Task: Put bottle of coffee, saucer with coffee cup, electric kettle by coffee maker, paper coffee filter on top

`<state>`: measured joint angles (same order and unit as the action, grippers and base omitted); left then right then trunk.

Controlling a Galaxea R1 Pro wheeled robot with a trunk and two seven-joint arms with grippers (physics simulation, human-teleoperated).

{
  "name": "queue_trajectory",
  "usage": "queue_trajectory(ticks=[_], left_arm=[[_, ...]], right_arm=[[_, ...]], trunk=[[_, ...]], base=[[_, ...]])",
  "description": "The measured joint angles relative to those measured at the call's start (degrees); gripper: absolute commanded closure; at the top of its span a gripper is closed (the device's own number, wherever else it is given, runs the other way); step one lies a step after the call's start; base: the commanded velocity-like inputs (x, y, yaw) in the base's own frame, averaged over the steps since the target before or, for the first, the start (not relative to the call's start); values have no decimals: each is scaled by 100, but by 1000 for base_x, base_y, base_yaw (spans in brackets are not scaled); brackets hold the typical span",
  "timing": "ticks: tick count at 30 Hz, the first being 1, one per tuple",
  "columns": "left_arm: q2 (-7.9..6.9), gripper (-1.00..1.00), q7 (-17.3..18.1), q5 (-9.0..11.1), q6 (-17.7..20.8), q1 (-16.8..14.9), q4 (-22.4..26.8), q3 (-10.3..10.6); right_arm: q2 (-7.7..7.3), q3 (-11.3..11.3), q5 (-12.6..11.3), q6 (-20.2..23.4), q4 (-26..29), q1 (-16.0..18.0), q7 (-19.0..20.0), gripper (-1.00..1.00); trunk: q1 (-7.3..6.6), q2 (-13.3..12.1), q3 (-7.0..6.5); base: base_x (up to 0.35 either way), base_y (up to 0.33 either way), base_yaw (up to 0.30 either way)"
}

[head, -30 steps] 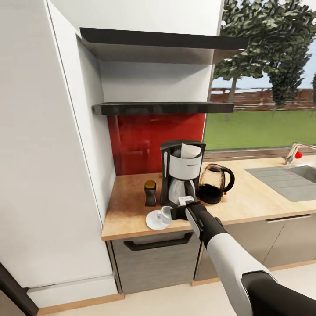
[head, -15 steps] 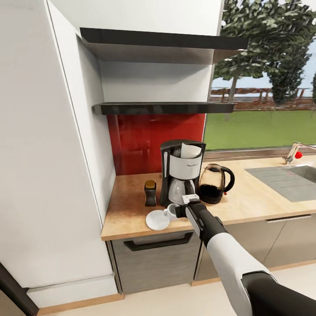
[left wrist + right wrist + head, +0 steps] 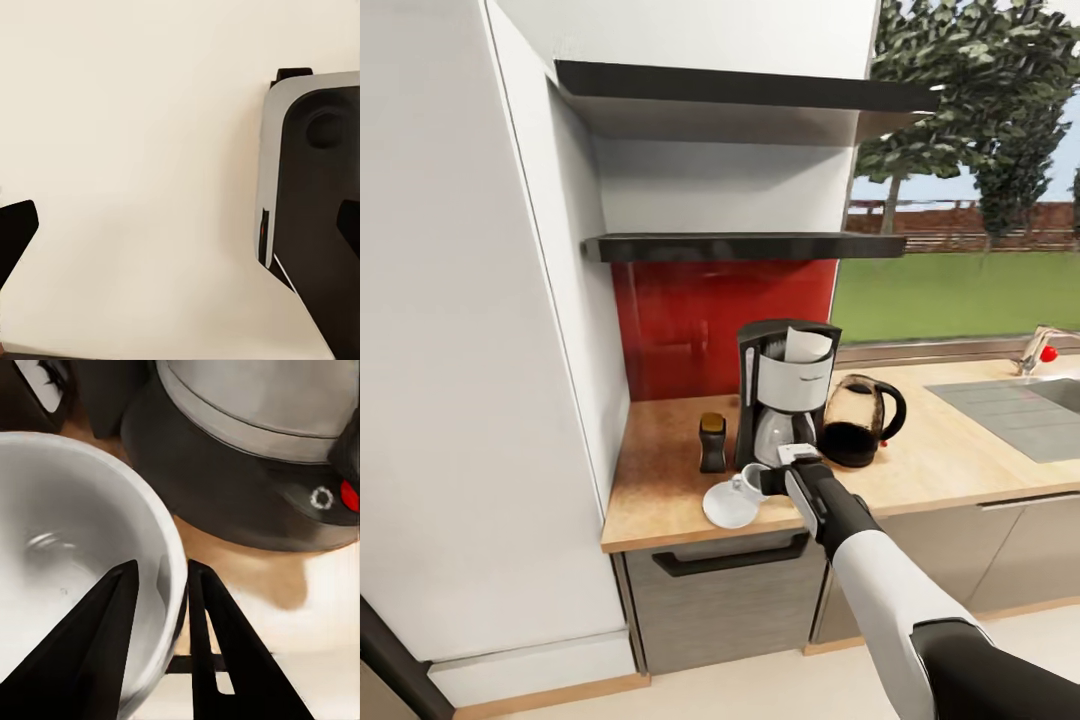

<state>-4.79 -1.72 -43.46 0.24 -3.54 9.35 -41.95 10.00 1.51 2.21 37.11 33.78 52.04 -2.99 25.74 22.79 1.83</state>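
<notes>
Over saucer, jaw-gripped coffee cup

Domestic kitchen, simulated. Evidence: wood-look kitchen countertop over grey drawer fronts; red glossy backsplash; two dark wall shelves; sink with tap under a garden-facing window; coffee maker and electric kettle on the counter.
</notes>
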Motion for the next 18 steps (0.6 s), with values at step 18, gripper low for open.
queue_trajectory(ticks=[18], left_arm=[[-5,-100,0,1,8,0,-1,0]], right_arm=[[0,-4,-215,3,-419,-6,-4,100]], trunk=[[2,-1,0]], base=[[30,70,0]])
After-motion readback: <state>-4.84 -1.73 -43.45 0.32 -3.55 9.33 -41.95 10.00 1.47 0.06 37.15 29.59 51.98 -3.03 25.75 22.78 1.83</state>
